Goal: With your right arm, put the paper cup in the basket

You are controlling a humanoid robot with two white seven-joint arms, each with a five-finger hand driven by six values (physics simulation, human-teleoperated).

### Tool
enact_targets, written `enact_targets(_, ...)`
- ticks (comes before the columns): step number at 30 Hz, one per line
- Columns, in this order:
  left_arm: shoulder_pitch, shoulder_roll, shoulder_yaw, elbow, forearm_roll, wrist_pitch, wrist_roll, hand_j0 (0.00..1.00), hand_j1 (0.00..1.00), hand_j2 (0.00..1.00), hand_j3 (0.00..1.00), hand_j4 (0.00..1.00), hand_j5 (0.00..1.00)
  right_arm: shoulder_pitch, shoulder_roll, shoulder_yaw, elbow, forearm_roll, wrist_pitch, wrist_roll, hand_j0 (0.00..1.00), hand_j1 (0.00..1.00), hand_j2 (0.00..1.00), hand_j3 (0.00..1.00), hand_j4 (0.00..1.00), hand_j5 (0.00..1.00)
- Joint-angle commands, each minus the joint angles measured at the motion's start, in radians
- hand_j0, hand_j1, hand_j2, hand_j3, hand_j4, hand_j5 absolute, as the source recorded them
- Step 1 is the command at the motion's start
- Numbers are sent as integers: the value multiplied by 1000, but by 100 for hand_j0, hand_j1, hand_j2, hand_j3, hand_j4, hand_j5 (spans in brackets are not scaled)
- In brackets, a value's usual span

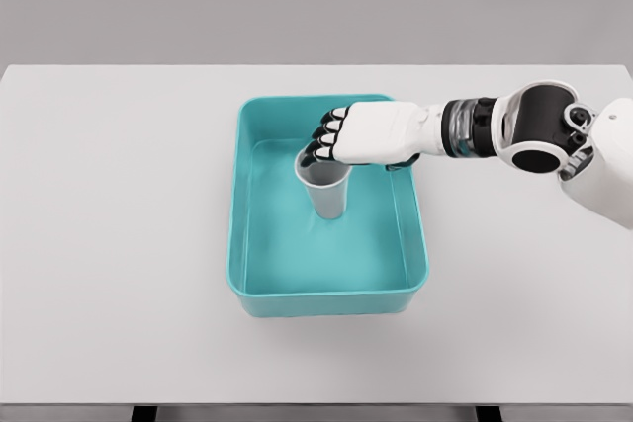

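Fingers curled over the rim of the paper cup, gripping it from above. Right hand reaching in from the table's right edge, over the far part of the basket. Cup upright inside the teal basket, apparently at or just above its floor, near the table's middle. Transport judged nearly finished; remaining: letting go and drawing the hand clear. Left arm out of sight.

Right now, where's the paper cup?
Head view: the paper cup is upright inside the teal basket, near its middle, with the right robot hand gripping its rim.
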Motion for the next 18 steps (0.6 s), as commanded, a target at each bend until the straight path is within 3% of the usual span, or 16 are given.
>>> enact_targets(1, 0, 0, 0, 0, 0, 0, -1, 100, 100, 100, 100, 100, 100, 0, -1, -1, 0, 2, 2, 0, 98, 98, 98, 98, 98, 98)
enact_targets(12, 0, 0, 0, 0, 0, 0, 1, 100, 100, 100, 100, 100, 100, -14, -13, -34, -9, 2, -1, 0, 98, 98, 98, 98, 98, 98)
enact_targets(17, 0, 0, 0, 0, 0, 0, 1, 100, 100, 100, 100, 100, 100, 5, -96, -324, -43, -15, -12, 0, 100, 100, 100, 100, 100, 100)
enact_targets(18, 0, 0, 0, 0, 0, 0, 1, 100, 100, 100, 100, 100, 100, 38, -113, -398, -32, -18, -41, 0, 100, 100, 100, 100, 100, 100)
